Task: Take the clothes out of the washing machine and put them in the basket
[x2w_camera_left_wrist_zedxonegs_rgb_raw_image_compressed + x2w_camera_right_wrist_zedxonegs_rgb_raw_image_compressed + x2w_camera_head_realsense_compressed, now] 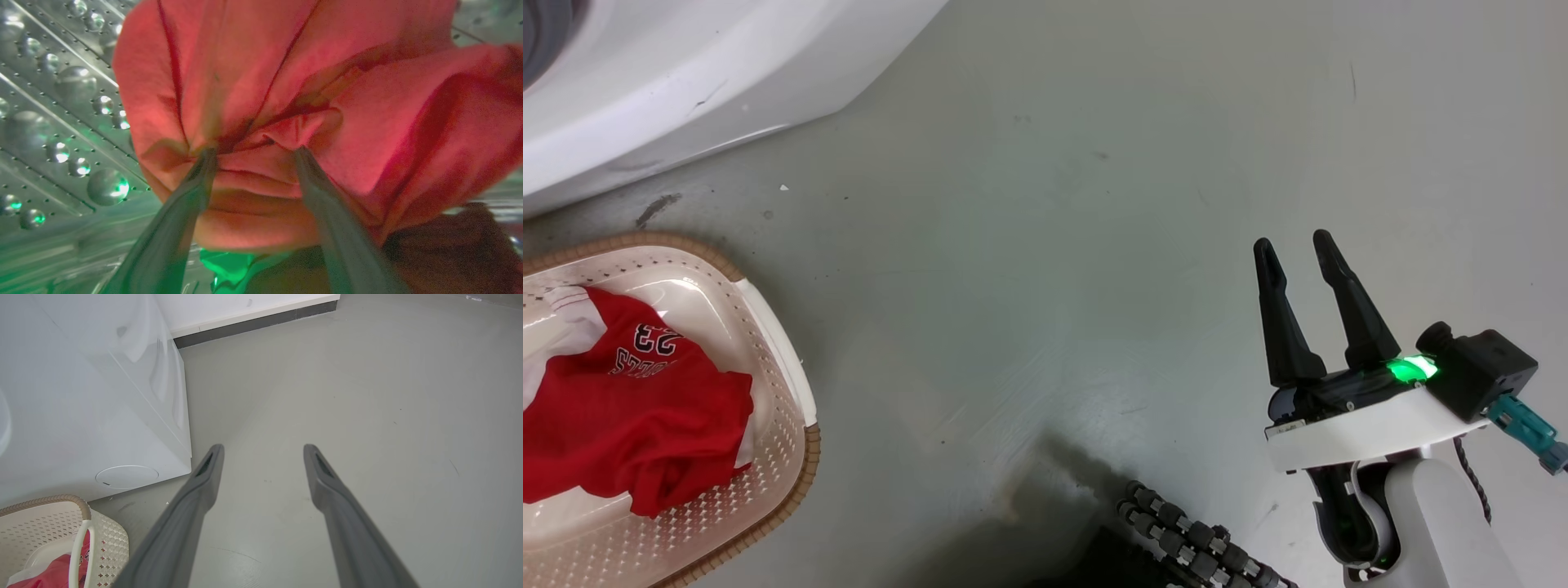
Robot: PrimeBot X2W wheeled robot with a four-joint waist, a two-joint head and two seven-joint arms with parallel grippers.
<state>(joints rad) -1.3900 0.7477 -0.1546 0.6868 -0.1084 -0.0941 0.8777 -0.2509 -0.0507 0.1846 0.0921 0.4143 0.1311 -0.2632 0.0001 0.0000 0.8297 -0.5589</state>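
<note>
Inside the washing machine's perforated steel drum (pixel 61 102), a bunched red garment (pixel 327 102) lies right in front of my left gripper (pixel 253 153). That gripper is open, its fingertips (pixel 208 157) pressed into the cloth with a fold between them. Another red garment with white trim and dark numbers (pixel 629 408) lies in the cream basket (pixel 805 457) on the floor at the left, also seen in the right wrist view: garment (pixel 53 571), basket (pixel 110 539). My right gripper (pixel 1293 242) hangs open and empty over bare floor, right of the basket. The white washing machine (pixel 686 73) stands behind the basket.
The grey floor (pixel 1045 245) spreads right of the basket. A black ribbed cable (pixel 1192 539) lies at the bottom edge of the head view. The washer's side panel (pixel 81 416) and a white wall with a dark baseboard (pixel 253 322) close off the far side.
</note>
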